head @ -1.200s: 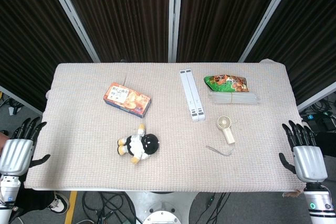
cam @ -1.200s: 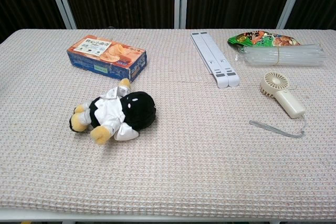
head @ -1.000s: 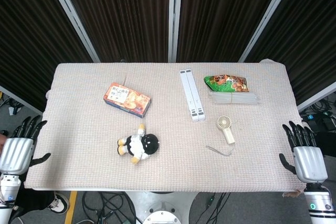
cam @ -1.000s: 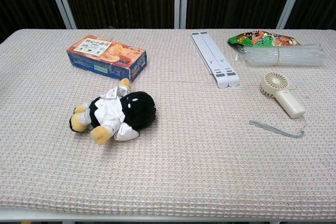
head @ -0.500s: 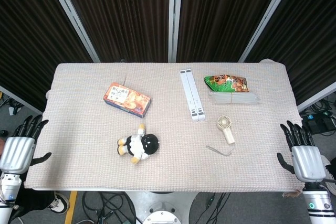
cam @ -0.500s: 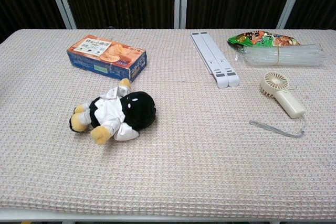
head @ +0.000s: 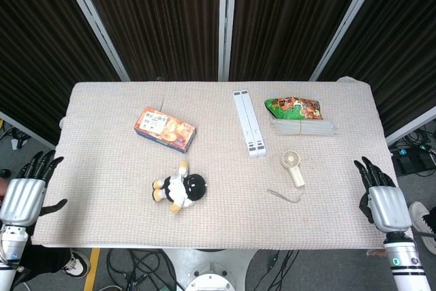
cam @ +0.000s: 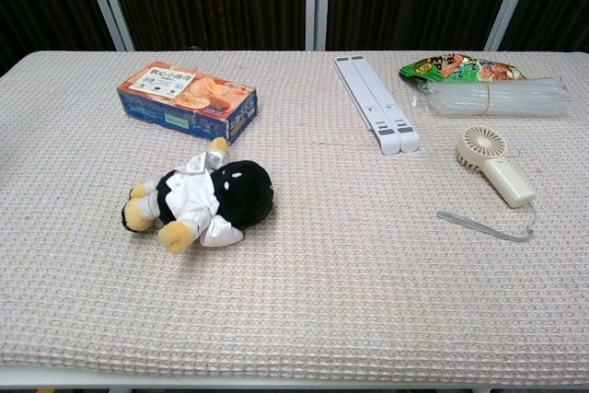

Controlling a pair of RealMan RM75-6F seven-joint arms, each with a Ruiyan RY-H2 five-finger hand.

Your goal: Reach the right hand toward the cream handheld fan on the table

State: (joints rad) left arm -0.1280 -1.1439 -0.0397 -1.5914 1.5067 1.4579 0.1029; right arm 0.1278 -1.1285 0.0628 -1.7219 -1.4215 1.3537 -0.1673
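Observation:
The cream handheld fan (head: 293, 167) lies flat on the right half of the table, round head toward the back, with a grey wrist strap (head: 285, 195) trailing in front of it. The chest view shows the same fan (cam: 494, 166) and strap (cam: 485, 226). My right hand (head: 381, 200) hovers at the table's front right corner, fingers spread and holding nothing, well to the right of the fan. My left hand (head: 23, 192) hangs off the table's left edge, fingers apart and empty. Neither hand appears in the chest view.
A black and white plush toy (head: 179, 189) lies left of centre. An orange snack box (head: 165, 128) sits behind it. A white folded stand (head: 248, 123), a green snack bag (head: 293, 108) and a clear bundle of straws (head: 303, 127) lie behind the fan.
My right hand has shifted left and slightly forward, coming over the table's right edge. The left hand and all objects stay where they were.

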